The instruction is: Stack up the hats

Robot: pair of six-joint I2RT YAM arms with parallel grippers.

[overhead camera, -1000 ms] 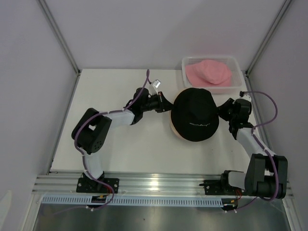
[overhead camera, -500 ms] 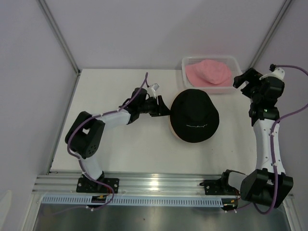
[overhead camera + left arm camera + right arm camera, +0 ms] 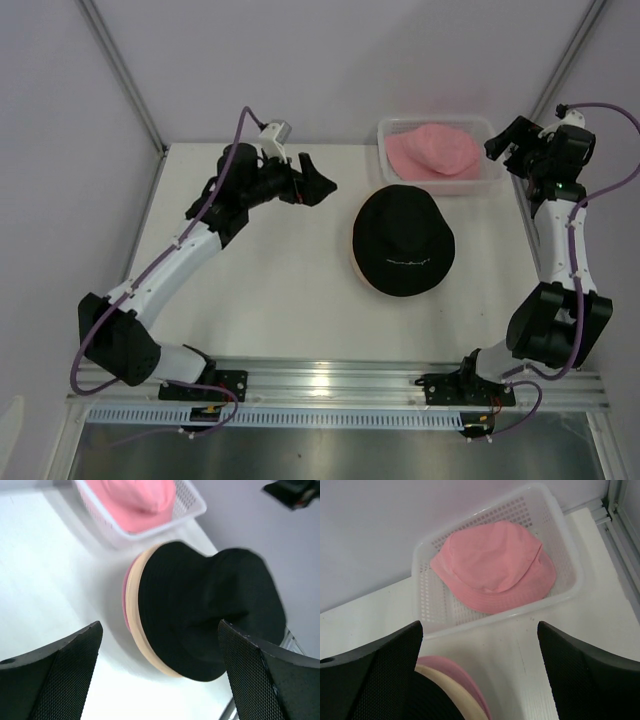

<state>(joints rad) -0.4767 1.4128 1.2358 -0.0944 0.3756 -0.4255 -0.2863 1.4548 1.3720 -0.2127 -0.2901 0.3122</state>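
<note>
The black hat (image 3: 404, 240) is sitting crown-up in the middle of the overhead frame, topping a stack on the white table (image 3: 250, 290). A thin line of white lettering is running along its lower brim, but it is too small to read. Under it only slivers are peeking out: the edge of a beige hat (image 3: 133, 605) and, beneath that, the rim of a bottom pink hat (image 3: 457, 670), the rest of both being covered. The other pink hat (image 3: 435, 148) is lying in the plastic bin (image 3: 483, 125) at the upper right. The left gripper (image 3: 315, 182) is hovering to the upper left of the stack, its fingers spread apart and holding nothing. The right gripper (image 3: 507, 143) is hanging just beside the bin's right end, likewise gaping wide and empty.
</note>
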